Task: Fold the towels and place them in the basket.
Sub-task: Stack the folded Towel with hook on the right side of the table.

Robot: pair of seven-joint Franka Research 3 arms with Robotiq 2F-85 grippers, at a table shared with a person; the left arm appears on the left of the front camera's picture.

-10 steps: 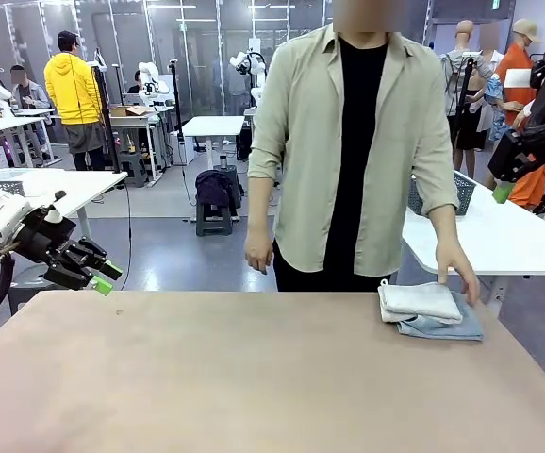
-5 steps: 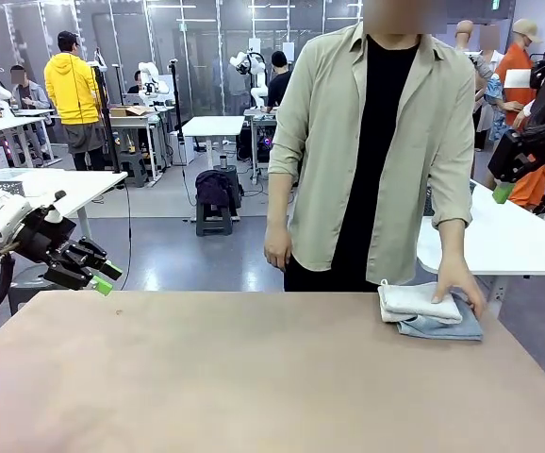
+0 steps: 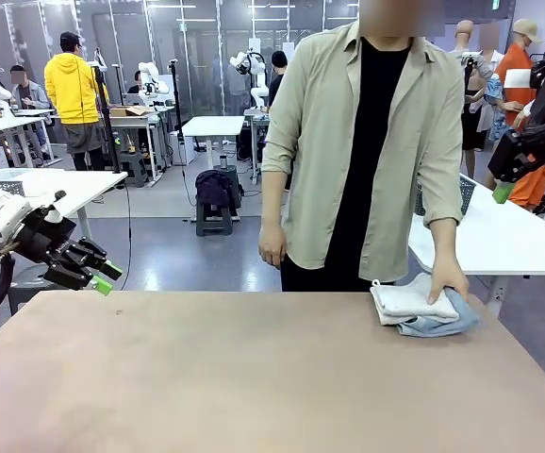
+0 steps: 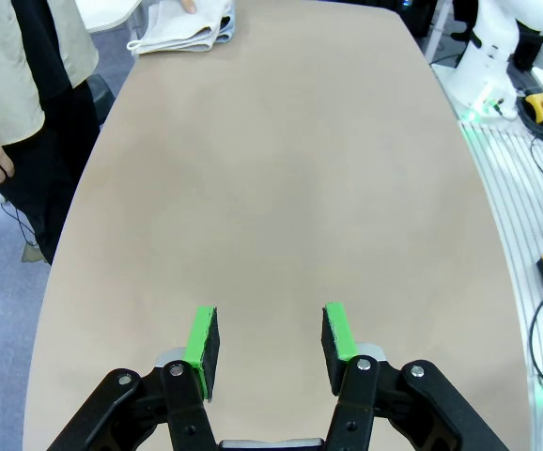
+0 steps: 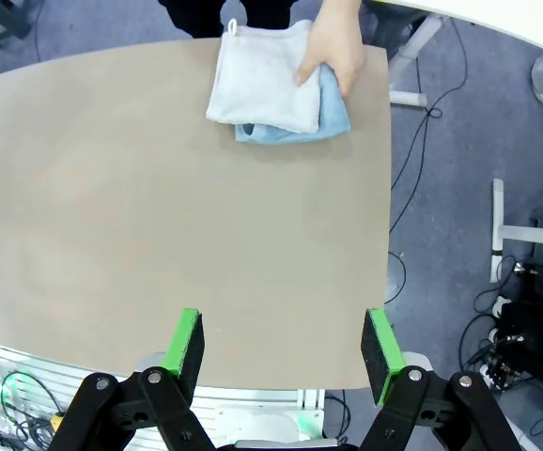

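Two folded towels lie stacked at the table's far right: a cream-white towel (image 3: pixel 400 300) (image 5: pixel 257 80) on top of a grey-blue towel (image 3: pixel 439 326) (image 5: pixel 335 117). The person's hand (image 3: pixel 448 281) (image 5: pixel 333 47) presses on the stack. The stack also shows far off at the top of the left wrist view as towels (image 4: pixel 182 26). My left gripper (image 3: pixel 101 274) (image 4: pixel 270 338) hovers open at the table's left edge, nothing between its pads. My right gripper (image 3: pixel 506 187) (image 5: pixel 285 343) hangs high on the right, open wide and empty. A dark wire-mesh basket (image 3: pixel 465 192) stands on the white side table behind the person's arm.
The person stands at the far edge, the other hand (image 3: pixel 272 253) hanging by the side. The brown table (image 3: pixel 254 377) is bare between the grippers and the towels. A white side table (image 3: pixel 518 245) stands close on the right.
The person's hand has nudged the towel stack slightly left, lifting the blue towel's corner. Neither arm has moved.
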